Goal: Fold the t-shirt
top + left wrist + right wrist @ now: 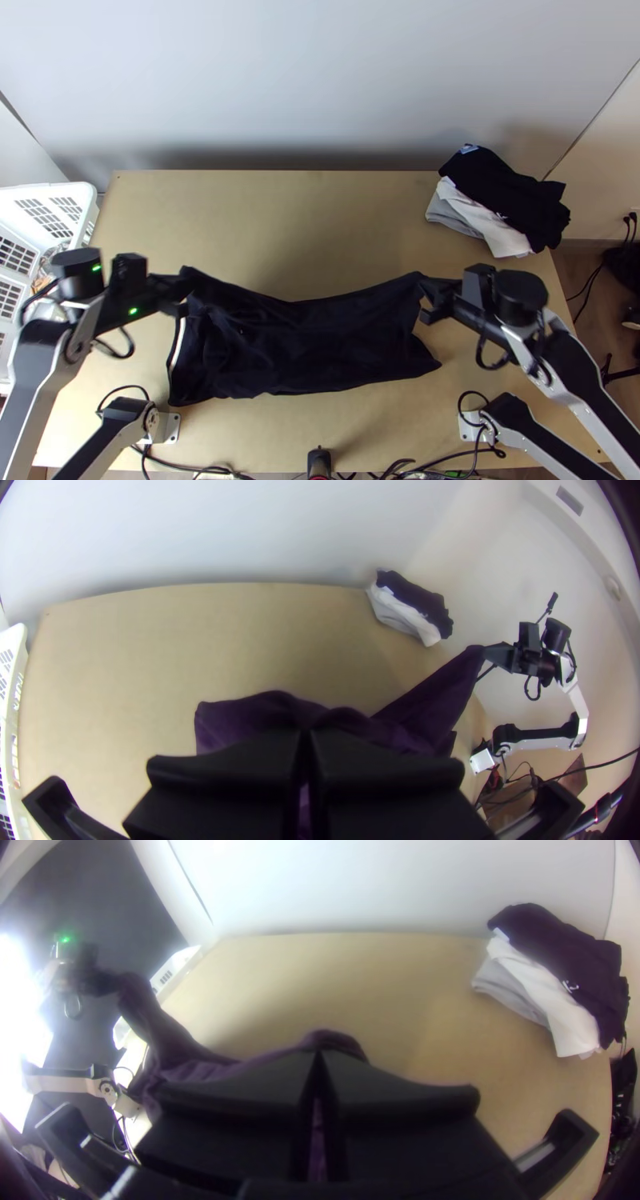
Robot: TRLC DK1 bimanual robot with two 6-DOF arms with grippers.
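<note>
Clamping fingers of left gripper point(186, 294), center left, and right gripper point(426, 296), right of center, on upper corners of the dark t-shirt point(308, 344). Holding it, wrinkled, across the frame's lower middle.

The left claw point(184, 291) has wide, flat black fingers point(220, 773). Behind it come a blocky black wrist point(130, 276) and a round black housing point(78, 272) bearing a small green light point(97, 267); another green light point(134, 310) glows nearer the claw. A black cable point(130, 346) loops beside them. Behind the right claw point(424, 299), a similar black drum point(520, 296) meets a silver-grey link point(524, 346) with a dangling black loop of wire point(480, 354).
</note>
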